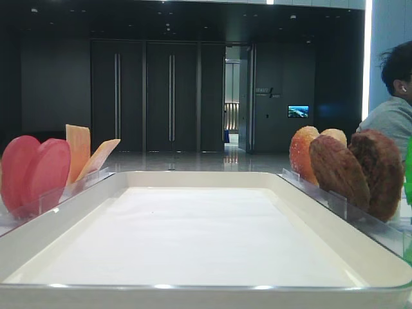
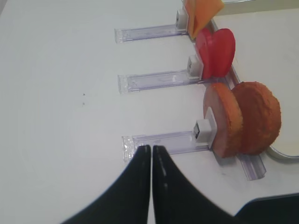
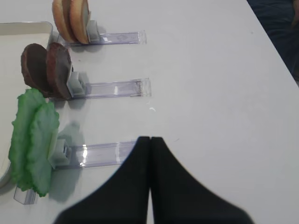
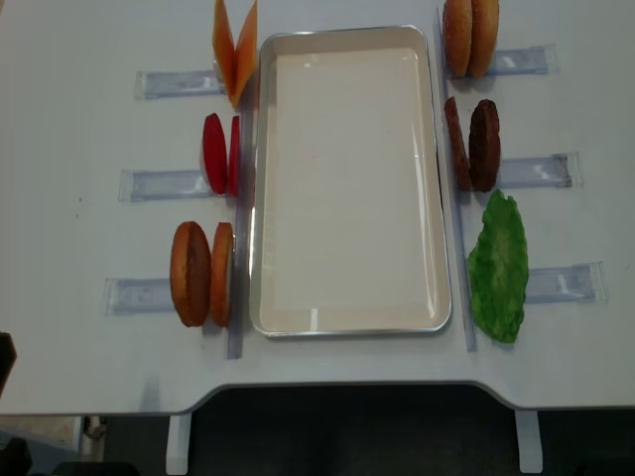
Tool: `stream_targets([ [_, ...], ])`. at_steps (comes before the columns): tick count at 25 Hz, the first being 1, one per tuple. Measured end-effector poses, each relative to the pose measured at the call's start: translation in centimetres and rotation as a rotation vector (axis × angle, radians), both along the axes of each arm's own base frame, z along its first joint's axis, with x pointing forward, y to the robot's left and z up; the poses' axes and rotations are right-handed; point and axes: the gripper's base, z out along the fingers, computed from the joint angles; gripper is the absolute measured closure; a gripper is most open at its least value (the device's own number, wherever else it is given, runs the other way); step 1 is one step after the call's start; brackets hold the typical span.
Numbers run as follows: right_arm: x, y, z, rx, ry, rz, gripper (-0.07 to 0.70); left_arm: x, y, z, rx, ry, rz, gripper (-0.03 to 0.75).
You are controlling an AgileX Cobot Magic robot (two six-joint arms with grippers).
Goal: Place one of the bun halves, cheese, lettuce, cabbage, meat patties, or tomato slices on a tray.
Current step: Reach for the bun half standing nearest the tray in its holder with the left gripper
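- The tray (image 4: 347, 183) lies in the middle of the white table (image 4: 79, 129), lined with white paper and holding no food.
- On the left of the tray, clear racks (image 4: 164, 184) hold pieces upright on edge: two cheese slices (image 4: 235, 50) at the far end, two tomato slices (image 4: 221, 154) in the middle, and two bun halves (image 4: 201, 274) nearest the table's front edge.
- On the right, two more bun halves (image 4: 470, 37) stand at the far end, two meat patties (image 4: 472, 145) in the middle, and green lettuce leaves (image 4: 499, 266) nearest the front.
- The left gripper (image 2: 152, 151) hangs over bare table just beside the outer end of the bun rack, its black fingers pressed together with nothing between them.
- The right gripper (image 3: 150, 142) hovers by the outer end of the lettuce rack, its fingers likewise closed on nothing.
- A person (image 1: 394, 103) in a grey top sits beyond the table, at the right edge of the low front view.
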Motion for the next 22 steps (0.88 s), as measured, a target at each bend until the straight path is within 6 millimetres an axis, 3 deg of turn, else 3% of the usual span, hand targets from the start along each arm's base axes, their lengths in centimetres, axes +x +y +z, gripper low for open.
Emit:
stream_targets([
  [5, 0.0, 0.0, 0.0, 0.001, 0.0, 0.0, 0.65, 0.0, 0.01, 0.0, 0.001, 0.0, 0.001, 0.713],
  [8, 0.0, 0.01, 0.0, 0.001, 0.0, 0.0, 0.618, 0.0, 0.02, 0.0, 0.003, 0.0, 0.002, 0.658],
  [10, 0.0, 0.01, 0.0, 0.001, 0.0, 0.0, 0.529, 0.0, 0.02, 0.0, 0.003, 0.0, 0.002, 0.54],
  [13, 0.0, 0.01, 0.0, 0.002, 0.0, -0.001, 0.255, 0.0, 0.02, 0.0, 0.003, 0.0, 0.002, 0.283],
  [15, 0.0, 0.01, 0.0, 0.002, 0.0, -0.001, 0.065, 0.0, 0.02, 0.0, 0.003, 0.0, 0.002, 0.162],
  [18, 0.0, 0.01, 0.0, 0.002, 0.0, -0.001, -0.016, 0.0, 0.02, 0.0, 0.003, 0.0, 0.002, 0.098],
  [22, 0.0, 0.01, 0.0, 0.002, 0.0, -0.001, -0.022, 0.0, 0.02, 0.0, 0.003, 0.0, 0.002, 0.084],
])
